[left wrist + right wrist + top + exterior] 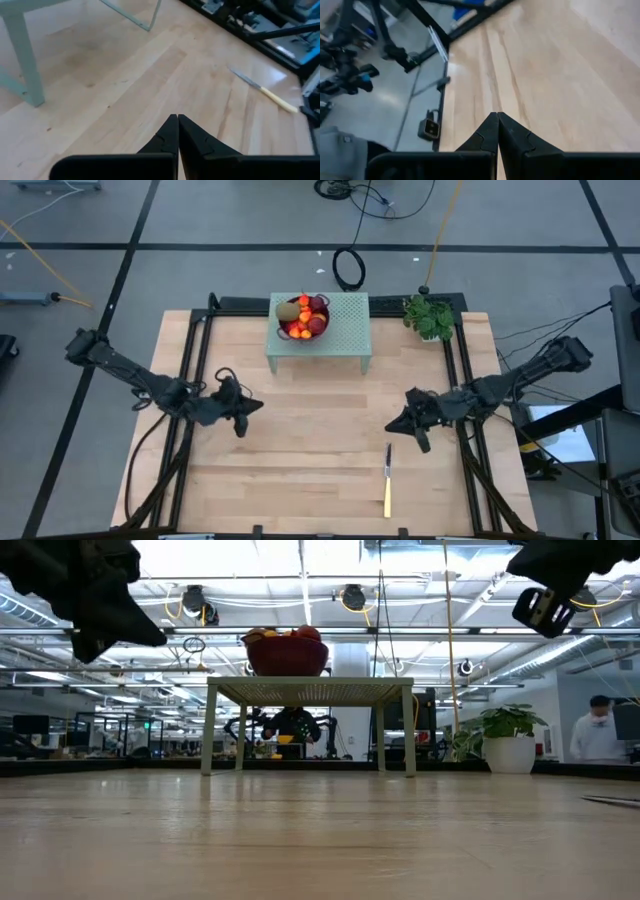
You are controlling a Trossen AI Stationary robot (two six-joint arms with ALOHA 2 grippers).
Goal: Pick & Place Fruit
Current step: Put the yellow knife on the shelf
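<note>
The fruit [305, 317] lies piled in a dark red wire bowl [318, 326] that stands on a pale green perforated stand [345, 330] at the table's far middle; the low view shows the bowl [287, 655] on the stand's top [310, 686]. My left gripper [243, 417] is shut and empty above the table's left half, and its fingertips [178, 118] meet over bare wood. My right gripper [397, 423] is shut and empty above the right half, fingertips [498, 116] together.
A yellow-handled knife [387, 480] lies on the wood near the front right, its blade pointing to the far edge; it also shows in the left wrist view [265, 91]. A potted green plant [430, 316] stands at the far right corner. Black frame rails [196, 380] run along both table sides.
</note>
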